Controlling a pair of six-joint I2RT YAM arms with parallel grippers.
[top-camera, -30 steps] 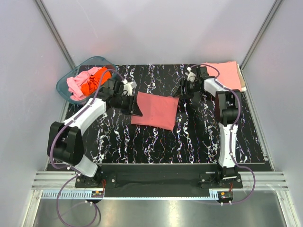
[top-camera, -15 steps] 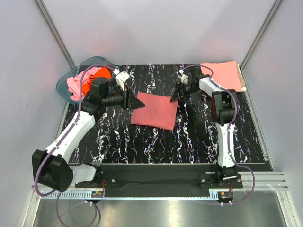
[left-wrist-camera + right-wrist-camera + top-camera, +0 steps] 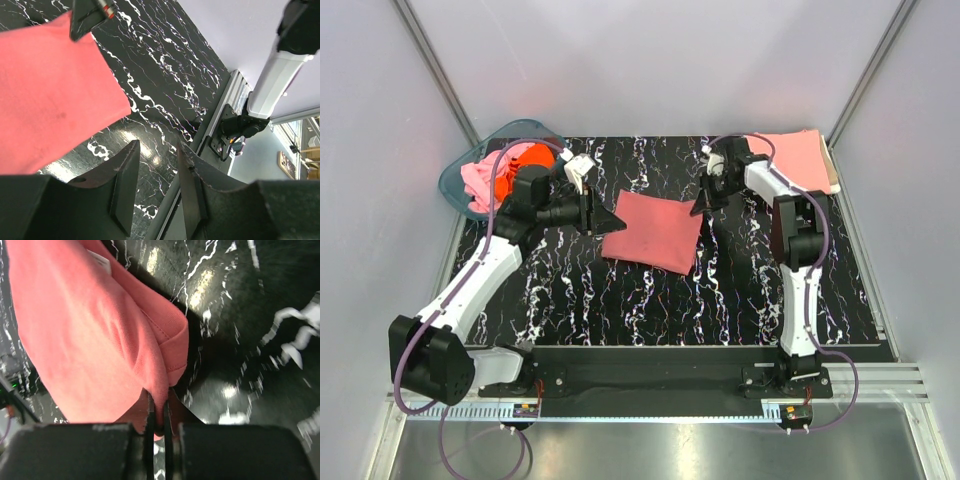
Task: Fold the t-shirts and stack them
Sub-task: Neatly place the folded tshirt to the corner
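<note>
A folded brick-red t-shirt (image 3: 652,230) lies mid-table. My right gripper (image 3: 700,207) is at its far right corner. In the right wrist view that gripper (image 3: 157,416) is shut on a raised fold of the red t-shirt (image 3: 90,330), and the white neck label (image 3: 98,261) shows near the top. High above the shirt's left edge my left gripper (image 3: 616,218) is part open. In the left wrist view its fingers (image 3: 157,144) stand apart with only table between them, and the t-shirt (image 3: 50,90) lies just beyond them.
A teal tub (image 3: 448,186) at the far left corner holds a pink t-shirt (image 3: 477,180) and an orange t-shirt (image 3: 517,164). A folded salmon-pink t-shirt (image 3: 797,160) lies at the far right corner. The black marbled table (image 3: 650,310) ends at a metal rail near the arm bases.
My right gripper shut on the red shirt's corner, and the shirt shifted slightly right. The left gripper came off the shirt's left edge and opened wider.
</note>
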